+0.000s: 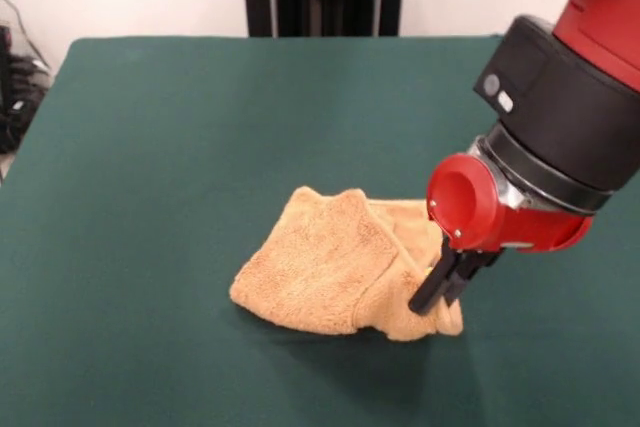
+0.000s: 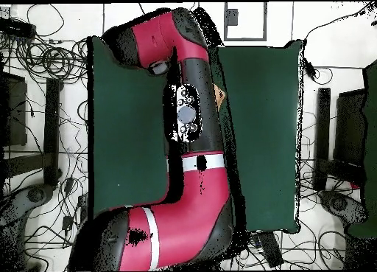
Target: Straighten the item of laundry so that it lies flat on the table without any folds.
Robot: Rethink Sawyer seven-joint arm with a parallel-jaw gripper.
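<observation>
The Sawyer's gripper [image 1: 437,299] holds in its dark fingers [image 1: 428,292] the right-hand end of the golden-tan towel [image 1: 330,267], raised clear of the table. The fingers stand close together, and terry is pinched between them. Above them sit the red wrist housing [image 1: 480,202] and the black forearm [image 1: 560,107], slanting down from the upper right, an angle that lets the tips meet the towel's outer fold from the side rather than from straight overhead.

The towel lies bunched in the middle of the green table [image 1: 180,147], somewhat toward the camera-side edge and well clear of all four corners. One flap is doubled over the body, raising a ridge along the far side; the end by the fingers is rolled into a thick lump. Taking hold there looks sensible, since drawing that end outward would probably open the fold.

From overhead, the arm [image 2: 184,158] covers nearly all the cloth, leaving a tan sliver [image 2: 219,96] beside it.
</observation>
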